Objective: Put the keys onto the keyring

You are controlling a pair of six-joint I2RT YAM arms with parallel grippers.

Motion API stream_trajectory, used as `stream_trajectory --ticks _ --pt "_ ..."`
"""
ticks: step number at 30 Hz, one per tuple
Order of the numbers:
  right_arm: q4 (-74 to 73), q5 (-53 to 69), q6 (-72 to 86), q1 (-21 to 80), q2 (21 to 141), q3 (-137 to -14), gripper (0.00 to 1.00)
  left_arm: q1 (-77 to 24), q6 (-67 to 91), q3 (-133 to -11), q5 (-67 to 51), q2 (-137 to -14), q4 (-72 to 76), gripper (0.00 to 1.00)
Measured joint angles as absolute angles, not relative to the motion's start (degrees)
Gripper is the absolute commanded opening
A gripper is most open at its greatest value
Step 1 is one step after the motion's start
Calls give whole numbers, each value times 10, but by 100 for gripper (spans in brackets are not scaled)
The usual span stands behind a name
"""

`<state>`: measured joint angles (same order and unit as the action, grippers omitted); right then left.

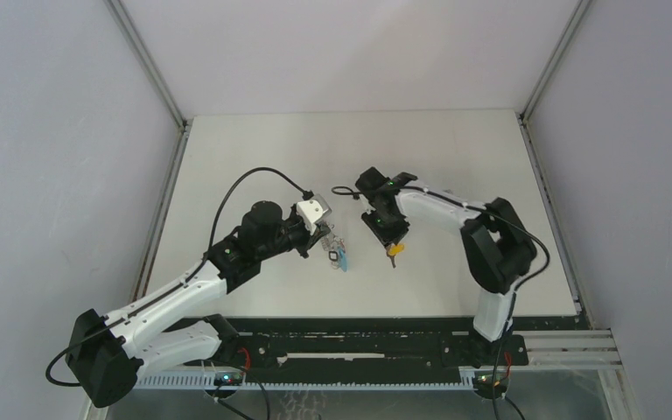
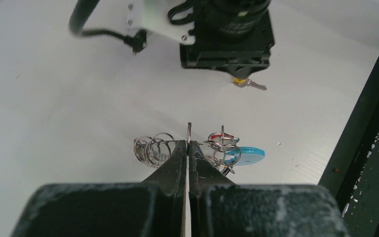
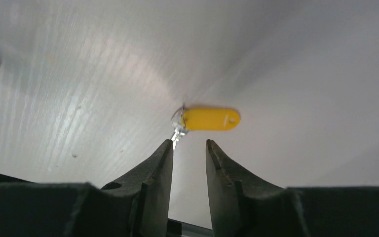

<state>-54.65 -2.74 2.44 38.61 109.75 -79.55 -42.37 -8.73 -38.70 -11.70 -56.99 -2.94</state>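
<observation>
Black left end effector is closed, pinching a wire loop of the keyring. Slightly parted and empty, the right end effector sits just short of the yellow key lying on the worktop. Judged: threading not begun. Count: one keyring, one loose key, one cyan tag.

This is a robotics lab test cell. A white, smooth surface is boxed in at its left, right and far sides by plain pale walls, which are joined by aluminium posts. A slotted metal rail runs along the surface's near edge. The left arm and right arm are bolted to it, and a loose black cable loops over the surface.
</observation>
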Motion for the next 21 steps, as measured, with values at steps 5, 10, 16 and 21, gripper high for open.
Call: stream_trajectory --ticks 5,10,16,21 --pt "-455 -29 40 386 969 -679 31 -424 -87 -387 -117 -570 -29 0" --pt "-337 -27 52 390 886 -555 30 -424 -87 -387 -117 -570 -29 0" --pt "-184 -25 60 393 813 -415 29 -424 -87 -387 -117 -570 -29 0" --pt "-67 -25 63 393 766 -334 30 -424 -87 -387 -117 -570 -29 0"
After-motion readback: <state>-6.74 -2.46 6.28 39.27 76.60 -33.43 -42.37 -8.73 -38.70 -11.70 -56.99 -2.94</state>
